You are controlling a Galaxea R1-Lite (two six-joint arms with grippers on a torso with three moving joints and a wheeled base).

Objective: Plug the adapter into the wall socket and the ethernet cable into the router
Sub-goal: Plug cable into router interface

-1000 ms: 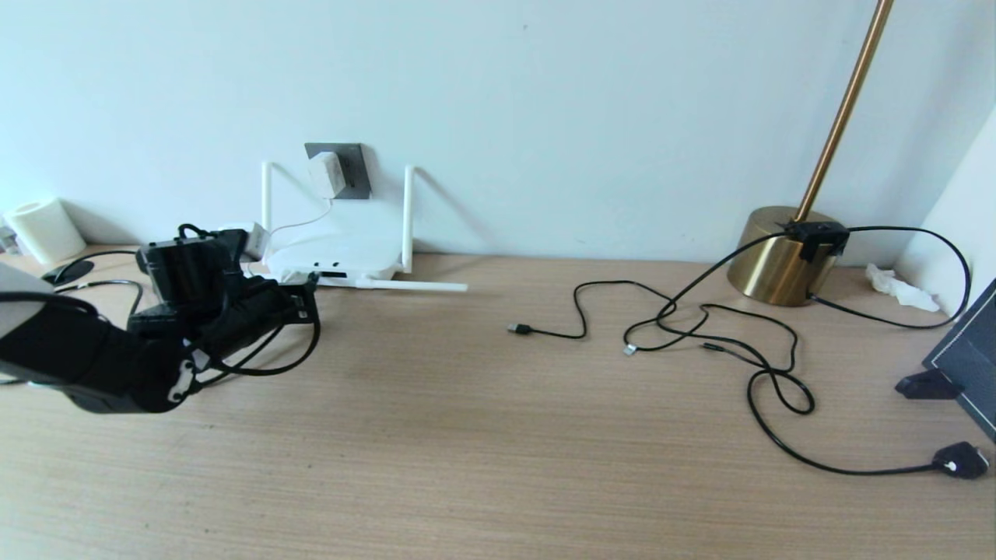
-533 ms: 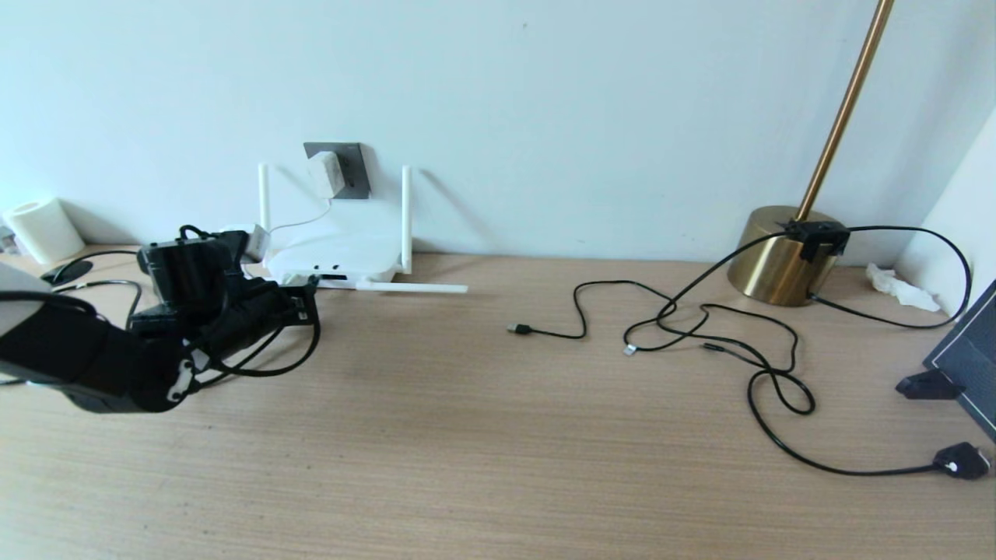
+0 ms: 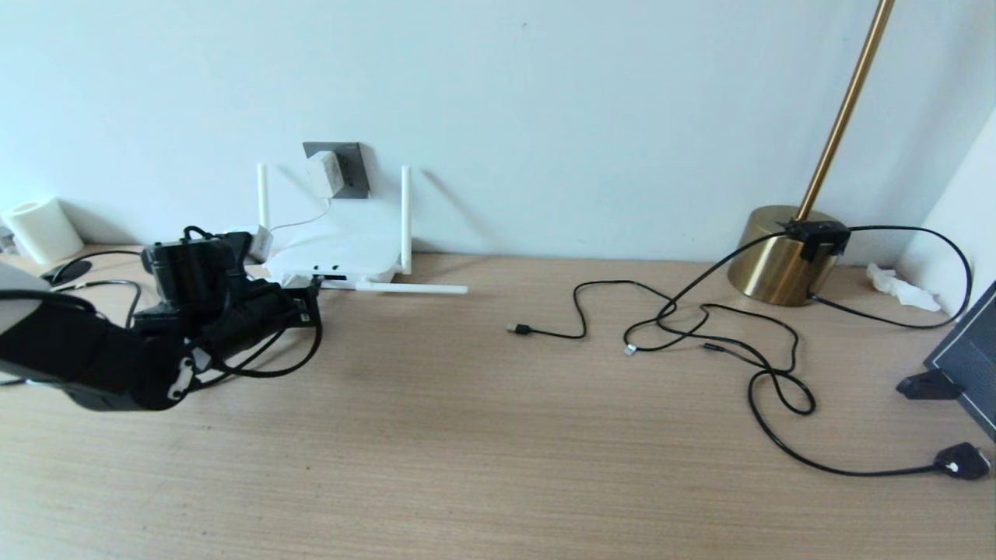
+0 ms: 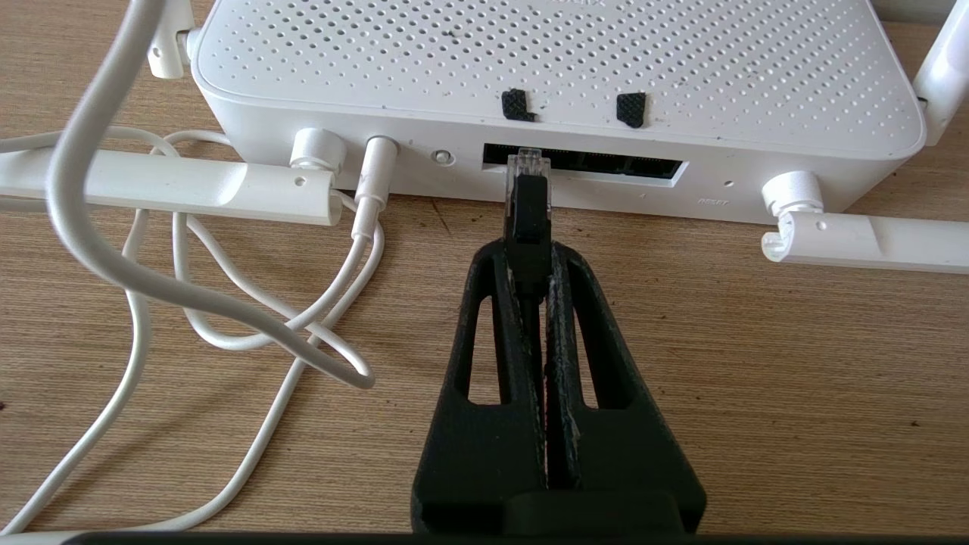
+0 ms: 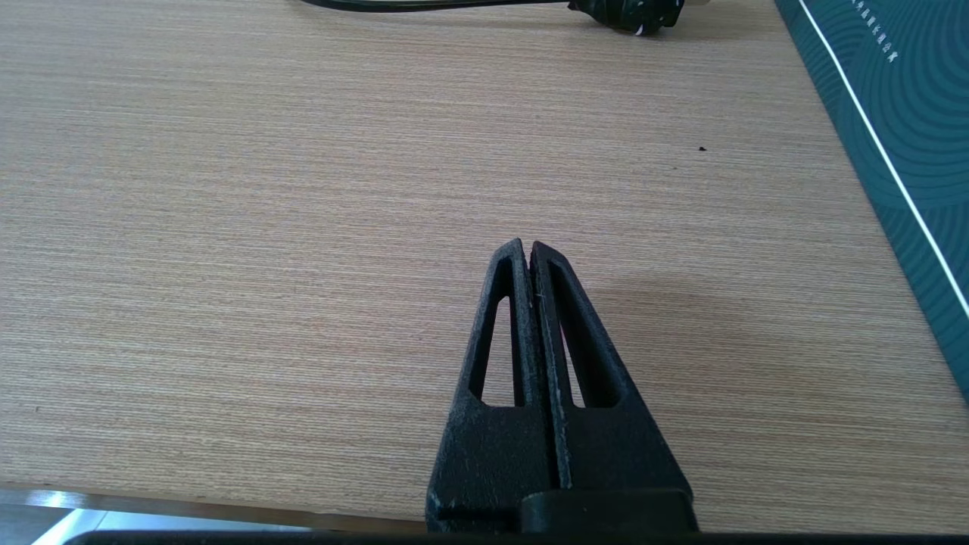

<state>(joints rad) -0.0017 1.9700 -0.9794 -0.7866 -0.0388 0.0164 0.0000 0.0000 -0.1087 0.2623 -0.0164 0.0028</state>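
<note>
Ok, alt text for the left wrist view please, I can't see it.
The left gripper is shut on the ethernet cable, its clear plug at the mouth of the router port row. White cords loop on the wooden table beside it.

A brass lamp base [image 3: 778,257] with a slim brass pole [image 3: 844,109] stands on the wooden counter [image 3: 482,435] by the wall at the right. Black cables [image 3: 700,327] lie looped in front of it, one ending in a black plug [image 3: 961,460]. A white paper roll [image 3: 43,229] lies far left. A crumpled tissue [image 3: 903,289] lies beside a dark board [image 3: 969,362].
</note>
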